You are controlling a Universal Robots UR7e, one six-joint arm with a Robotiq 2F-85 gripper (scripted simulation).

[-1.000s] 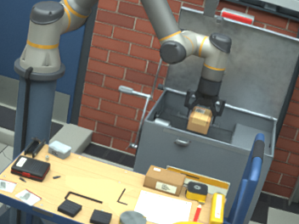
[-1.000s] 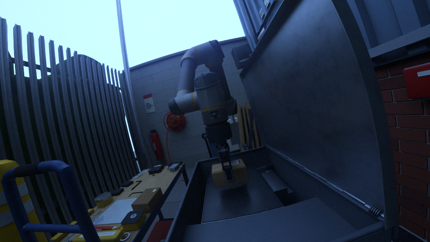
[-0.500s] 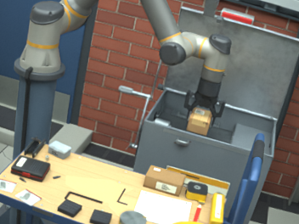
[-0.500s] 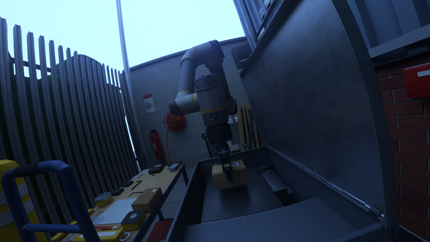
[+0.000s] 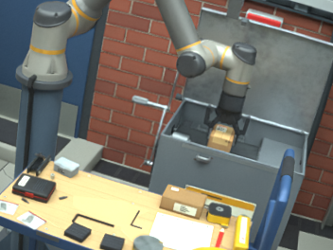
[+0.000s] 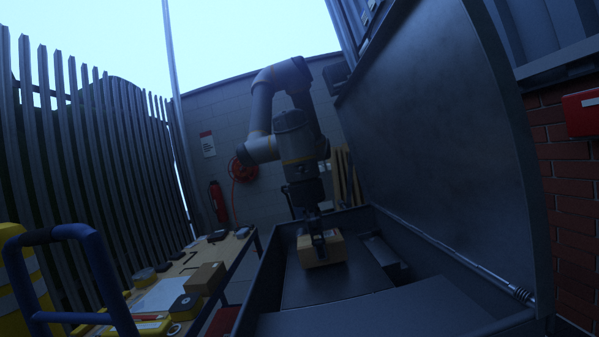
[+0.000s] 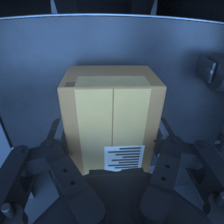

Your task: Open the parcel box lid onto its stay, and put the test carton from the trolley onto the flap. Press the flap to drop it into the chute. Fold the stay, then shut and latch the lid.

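Observation:
The grey parcel box (image 5: 227, 170) stands against the brick wall with its lid (image 5: 265, 73) raised nearly upright. The brown test carton (image 5: 221, 138) (image 6: 321, 250) (image 7: 111, 116), taped down its middle and bearing a white label, is held in my gripper (image 5: 222, 125) (image 6: 317, 245) (image 7: 111, 162) inside the open box. It sits low over the dark flap (image 6: 335, 276), and I cannot tell whether it touches the flap. The stay is not clearly visible.
The wooden trolley top (image 5: 118, 210) in front of the box carries another brown carton (image 5: 183, 201), a yellow tape measure (image 5: 218, 213), a black case (image 5: 34, 188), paper and small tools. A blue trolley handle (image 5: 279, 191) rises at the right, and a lever (image 5: 151, 103) stands left of the box.

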